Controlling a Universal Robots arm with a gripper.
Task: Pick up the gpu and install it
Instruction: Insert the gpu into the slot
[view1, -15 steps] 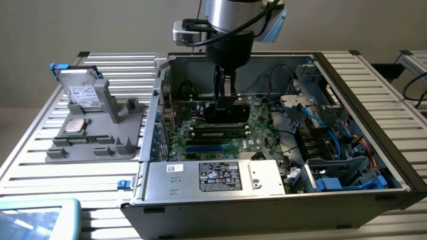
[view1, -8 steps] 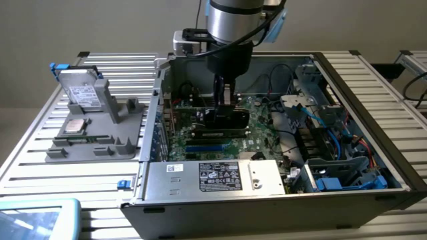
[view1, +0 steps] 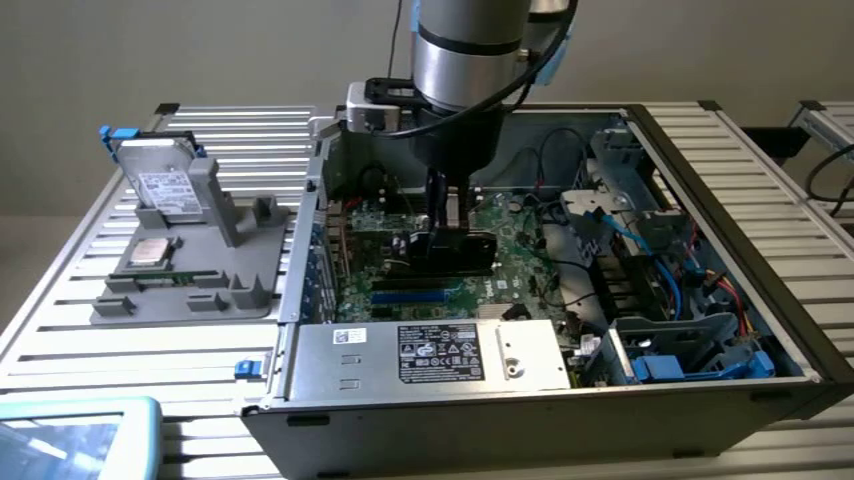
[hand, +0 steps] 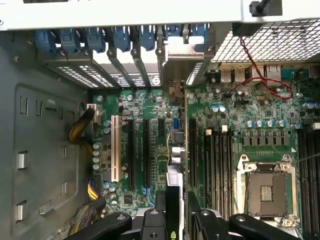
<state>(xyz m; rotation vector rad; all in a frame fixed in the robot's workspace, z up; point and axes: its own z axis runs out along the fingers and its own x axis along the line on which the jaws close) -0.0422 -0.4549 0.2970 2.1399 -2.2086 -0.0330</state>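
Observation:
My gripper (view1: 449, 230) reaches down into the open computer case (view1: 721, 150) and is shut on the gpu (view1: 447, 255), a black card held low over the green motherboard (view1: 514, 215). In the wrist view the gpu (hand: 185, 145) is seen edge-on, running from between my gripper (hand: 176, 222) fingers (hand: 152, 222) toward the case's rear wall. Its silvery bracket (hand: 176, 67) lies at the rear slot openings, beside the blue latches (hand: 120, 37). The card stands over the black expansion slots (hand: 192, 150). Whether it sits in one I cannot tell.
A white slot (hand: 114, 147) and further black slots (hand: 131, 150) lie beside the card, memory slots (hand: 215, 160) and the CPU socket (hand: 267, 187) on the other side. Outside the case, a grey holder (view1: 200, 285) carries a hard drive (view1: 171, 185). The power supply (view1: 427, 355) fills the case's near side.

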